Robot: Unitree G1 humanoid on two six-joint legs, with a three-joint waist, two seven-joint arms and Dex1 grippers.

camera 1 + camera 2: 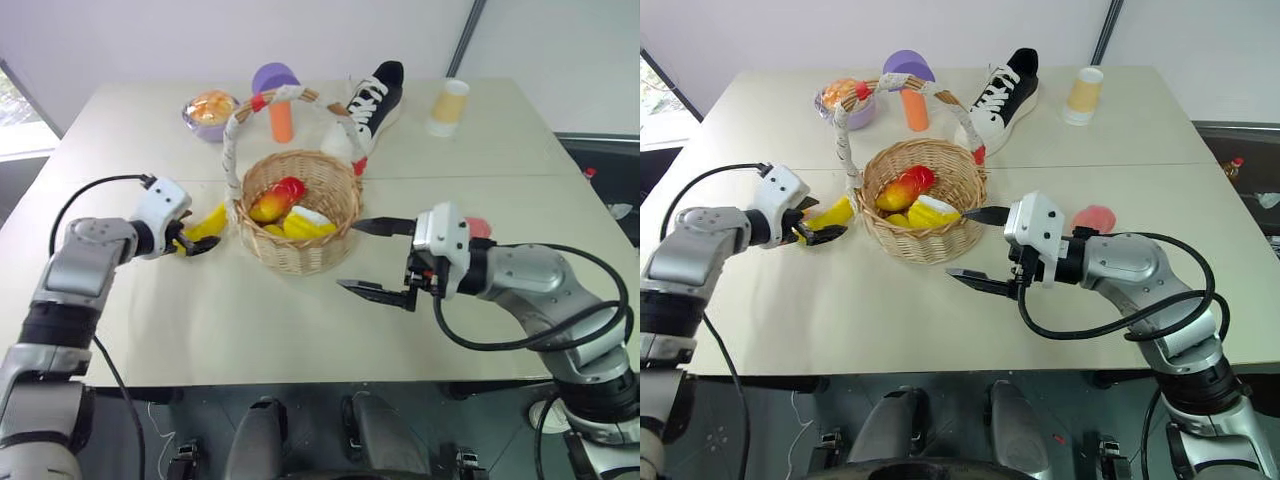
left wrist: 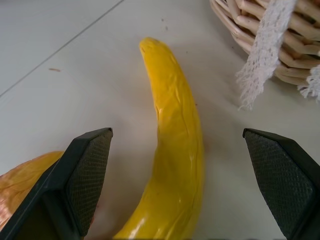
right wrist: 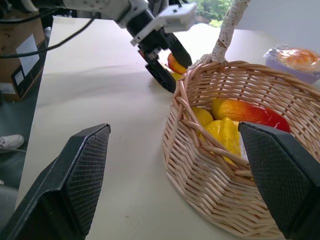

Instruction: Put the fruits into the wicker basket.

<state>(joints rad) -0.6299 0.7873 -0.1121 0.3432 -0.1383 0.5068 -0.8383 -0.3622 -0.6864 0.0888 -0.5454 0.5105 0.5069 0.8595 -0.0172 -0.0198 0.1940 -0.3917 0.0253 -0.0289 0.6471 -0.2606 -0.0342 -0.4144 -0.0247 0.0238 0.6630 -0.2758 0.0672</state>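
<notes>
We think the banana [image 2: 175,150], lying on the desk [image 1: 300,330] beside the wicker basket [image 1: 300,245], is light and slippery, so our wide-open left pincer [image 1: 196,243] should pinch its fat middle.

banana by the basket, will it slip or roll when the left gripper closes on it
The banana looks glossy and smooth, so it may slide between the left gripper's open fingers. Its curve probably stops rolling, though it could pivot. It seems a stiff, light toy.

The banana [image 1: 205,224] lies at nine o'clock of the wicker basket [image 1: 300,250]; the shoe [image 1: 375,100] stands at one o'clock.
</notes>
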